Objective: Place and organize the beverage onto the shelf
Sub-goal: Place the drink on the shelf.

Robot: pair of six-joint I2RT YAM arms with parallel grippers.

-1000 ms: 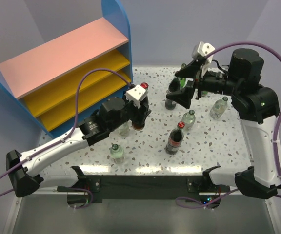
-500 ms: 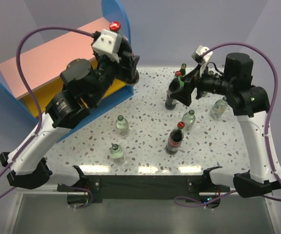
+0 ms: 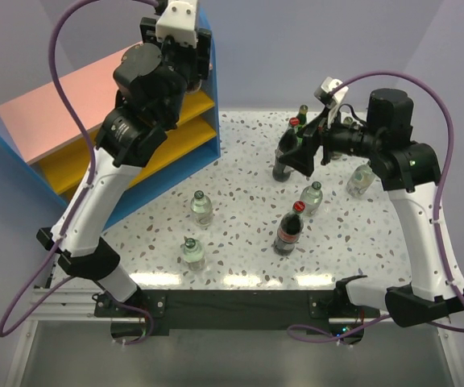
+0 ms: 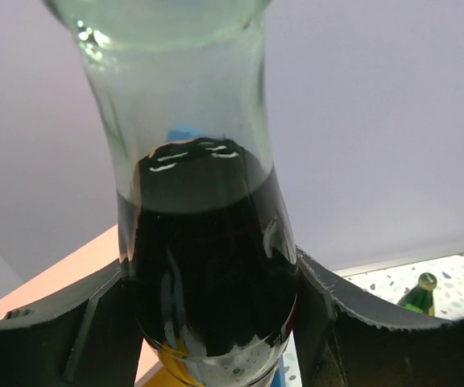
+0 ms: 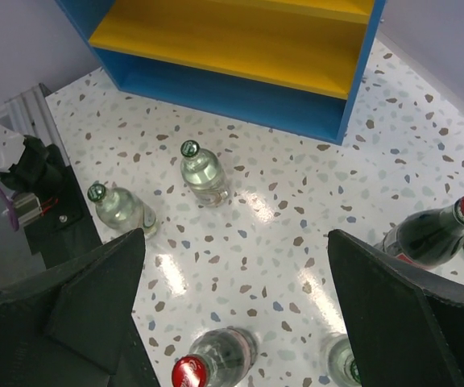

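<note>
1. Left pincer (image 4: 212, 318) is closed partway on a dark cola bottle (image 4: 208, 258), with one finger pressed against each side.
2. Just behind it lies the pink top board of the shelf (image 3: 55, 101).
3. Right pincer (image 5: 240, 314) gapes fully open and holds nothing, hovering above the desk (image 5: 296, 201).
4. Below and beyond it stand clear green-capped bottles (image 5: 204, 173). Behind it stands a red-capped cola bottle (image 5: 429, 230).

shelf (image 3: 47, 101) left, bottles (image 3: 288, 230) on table (image 3: 244, 201) right

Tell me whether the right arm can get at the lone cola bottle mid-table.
Probably yes. The right gripper hovers open nearby, and the cola bottle stands upright with bare table on most sides; only the clear bottle close beside it might crowd a finger.
</note>
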